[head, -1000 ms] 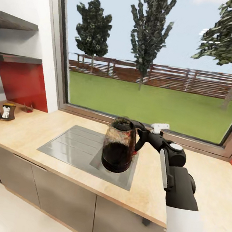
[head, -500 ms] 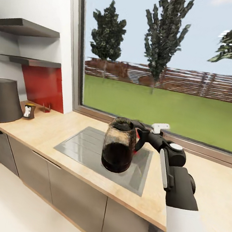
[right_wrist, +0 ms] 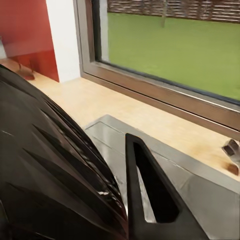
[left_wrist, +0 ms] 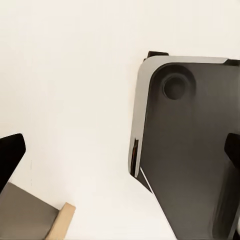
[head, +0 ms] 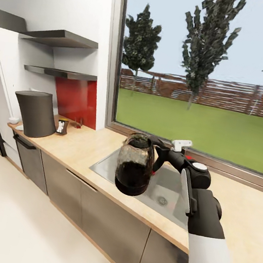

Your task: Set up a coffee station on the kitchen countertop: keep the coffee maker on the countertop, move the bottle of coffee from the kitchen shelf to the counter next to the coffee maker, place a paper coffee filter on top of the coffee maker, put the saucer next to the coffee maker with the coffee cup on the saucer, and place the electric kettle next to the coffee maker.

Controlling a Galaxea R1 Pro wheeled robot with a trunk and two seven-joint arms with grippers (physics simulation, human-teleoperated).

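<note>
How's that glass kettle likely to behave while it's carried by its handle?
The electric kettle hangs from the right tool by its side handle, so it may swing or tilt. Its dark lower part suggests liquid, likely bottom-heavy and sloshy. Glass walls look fragile against the sink.

The right arm reaches forward and up from the lower right of the head view, white along the forearm, then black through the wrist section, with a round white-capped joint just behind the right gripper [head: 160, 152]. That gripper is clamped on the black handle of the electric kettle [head: 134, 165], holding it upright in the air, the wrist level with the kettle's upper half. In the right wrist view one black finger [right_wrist: 155, 200] rises beside the kettle's dark body. In the left wrist view, the left gripper's [left_wrist: 120, 155] dark fingertips [left_wrist: 10, 155] stand wide apart.
</note>
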